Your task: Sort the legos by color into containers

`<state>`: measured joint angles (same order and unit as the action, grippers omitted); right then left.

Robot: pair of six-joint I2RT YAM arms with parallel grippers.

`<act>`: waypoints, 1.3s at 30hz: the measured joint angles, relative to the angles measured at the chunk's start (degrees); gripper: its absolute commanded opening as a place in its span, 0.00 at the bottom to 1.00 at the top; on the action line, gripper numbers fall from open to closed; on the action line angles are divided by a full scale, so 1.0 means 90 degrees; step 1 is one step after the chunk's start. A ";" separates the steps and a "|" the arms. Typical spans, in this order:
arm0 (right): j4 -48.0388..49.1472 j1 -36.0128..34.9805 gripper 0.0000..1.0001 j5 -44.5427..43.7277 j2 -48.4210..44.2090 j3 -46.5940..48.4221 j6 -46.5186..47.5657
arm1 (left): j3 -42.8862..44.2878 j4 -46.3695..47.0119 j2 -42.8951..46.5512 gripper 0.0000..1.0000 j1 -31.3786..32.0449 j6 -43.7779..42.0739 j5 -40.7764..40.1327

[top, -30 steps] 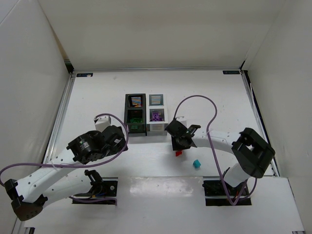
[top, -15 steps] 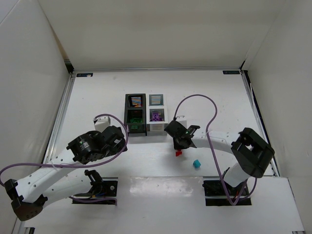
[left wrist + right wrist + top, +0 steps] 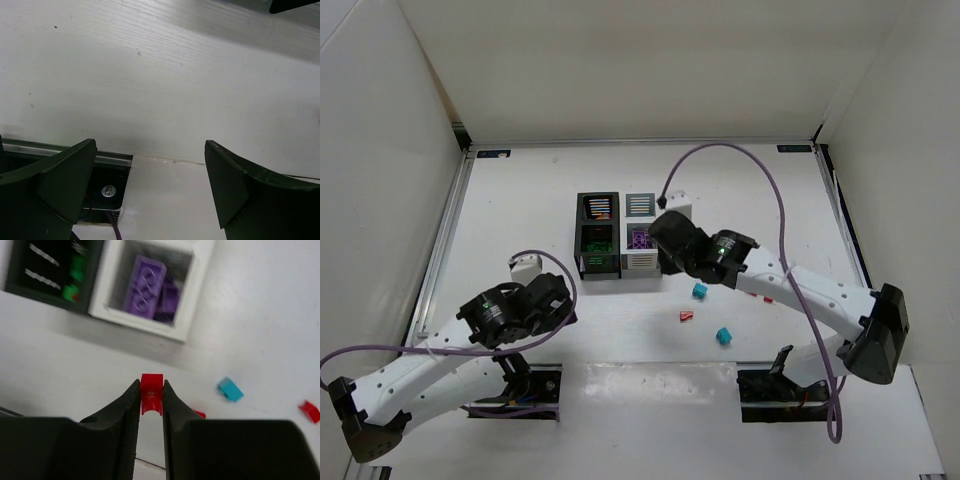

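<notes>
Top view: we see the block of four bins (image 3: 620, 228) mid-table (image 3: 520, 190), black pair on the left and white pair on the right. The near black bin (image 3: 597, 268) holds green bricks (image 3: 595, 243). The near white bin (image 3: 642, 264) holds purple bricks (image 3: 640, 239). The right arm (image 3: 810, 295) reaches in, its wrist just beside the near white bin. Its pincer tip is hidden from here. Loose on the table near that wrist are one teal brick (image 3: 700, 291), a second teal brick (image 3: 723, 336) and a loose red brick (image 3: 687, 315). The left arm (image 3: 430, 365) sits low at the near left, well apart from the bins.

Left wrist view: the left gripper (image 3: 150, 175) is spread wide with nothing between the fingers. We see bare table and a metal rail (image 3: 112, 159) at its edge.

Right wrist view: the right gripper (image 3: 151, 397) is pinching a held red brick (image 3: 151, 385) at the fingertips. The brick shows against the table just short of the near white bin. A teal brick lies off to the right, with another red one near the frame edge.
</notes>
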<state>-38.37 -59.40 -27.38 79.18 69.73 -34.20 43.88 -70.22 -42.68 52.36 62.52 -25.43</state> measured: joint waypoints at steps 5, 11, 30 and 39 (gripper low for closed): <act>0.0335 0.0209 0.10 0.0381 0.0340 0.1205 0.0741 | -0.0097 0.0092 0.0255 1.00 0.0000 0.0058 0.0097; 0.1039 0.0447 0.10 0.0738 0.2096 0.3213 0.1659 | -0.0321 0.0226 0.0172 1.00 0.0000 0.0058 0.0306; 0.1375 0.1010 0.15 0.1513 0.5462 0.6098 0.2118 | -0.0461 0.0325 0.0435 1.00 0.0029 0.0063 0.0512; 0.1501 0.0903 0.45 0.1511 0.5314 0.5540 0.1821 | -0.0461 0.0299 0.0491 1.00 0.0029 0.0051 0.0515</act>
<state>-24.86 -51.27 -13.78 127.00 119.59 -17.80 39.72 -67.53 -38.26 52.62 62.98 -20.80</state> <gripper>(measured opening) 0.314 0.998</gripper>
